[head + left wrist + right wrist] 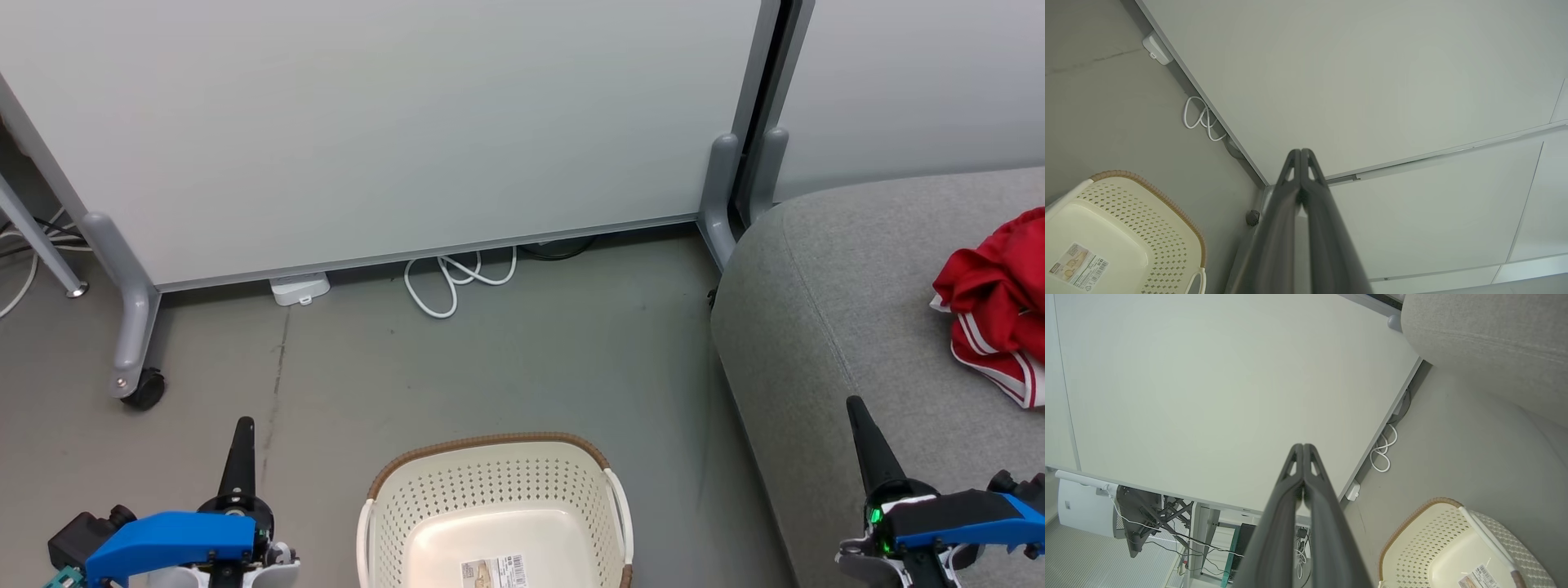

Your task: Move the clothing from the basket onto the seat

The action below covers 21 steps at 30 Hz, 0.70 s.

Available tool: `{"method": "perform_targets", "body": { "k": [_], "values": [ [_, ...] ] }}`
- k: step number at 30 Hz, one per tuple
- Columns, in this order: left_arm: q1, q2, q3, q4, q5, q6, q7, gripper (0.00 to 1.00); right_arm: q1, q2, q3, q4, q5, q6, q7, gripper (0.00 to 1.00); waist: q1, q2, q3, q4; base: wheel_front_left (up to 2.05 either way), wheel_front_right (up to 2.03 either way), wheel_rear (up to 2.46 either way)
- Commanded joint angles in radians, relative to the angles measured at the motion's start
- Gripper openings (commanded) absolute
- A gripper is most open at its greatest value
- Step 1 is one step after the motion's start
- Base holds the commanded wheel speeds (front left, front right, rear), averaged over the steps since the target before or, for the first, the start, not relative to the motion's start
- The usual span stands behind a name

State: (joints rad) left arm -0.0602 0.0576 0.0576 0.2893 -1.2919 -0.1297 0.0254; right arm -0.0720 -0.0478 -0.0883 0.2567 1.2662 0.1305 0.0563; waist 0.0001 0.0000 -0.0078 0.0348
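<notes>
Red clothing (1000, 302), white-striped, soft and crumpled: lies on the grey fabric seat (833, 327) at the far right, rounded corner and seam showing. Sits beyond and to the right of the right gripper (856, 404), well apart from it. Near centre, cream perforated plastic basket (490, 478), brown woven-look rim, label on base. Right gripper and left gripper (243, 425) both pinched fully together, gripping nothing.

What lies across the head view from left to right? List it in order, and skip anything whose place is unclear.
From the left: left gripper, jaws shut → basket on the floor → seat → clothing, lying on the seat at the right edge. I left out the right gripper because it overlaps the seat.
</notes>
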Motion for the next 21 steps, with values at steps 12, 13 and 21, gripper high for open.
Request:
{"method": "perform_targets", "body": {
  "k": [12,13,21],
  "values": [
    [-0.031,-0.001,0.023,-0.022,-0.107,-0.001,0.032,0.00,-0.028,-0.004,-0.010,-0.011,0.117,0.000,0.021,0.00,-0.0001,0.0000,0.003,-0.009,0.00,0.00,0.00],
    [-0.032,-0.002,0.024,-0.023,-0.114,-0.001,0.034,0.00,-0.029,-0.004,-0.011,-0.011,0.125,0.000,0.023,0.00,-0.0001,0.0000,0.003,-0.010,0.00,0.00,0.00],
    [-0.038,-0.003,0.035,-0.029,-0.172,-0.001,0.050,0.00,-0.031,-0.004,-0.015,-0.012,0.187,0.000,0.033,0.00,-0.0001,0.0000,0.005,-0.016,0.00,0.00,0.00]
  ]
}}
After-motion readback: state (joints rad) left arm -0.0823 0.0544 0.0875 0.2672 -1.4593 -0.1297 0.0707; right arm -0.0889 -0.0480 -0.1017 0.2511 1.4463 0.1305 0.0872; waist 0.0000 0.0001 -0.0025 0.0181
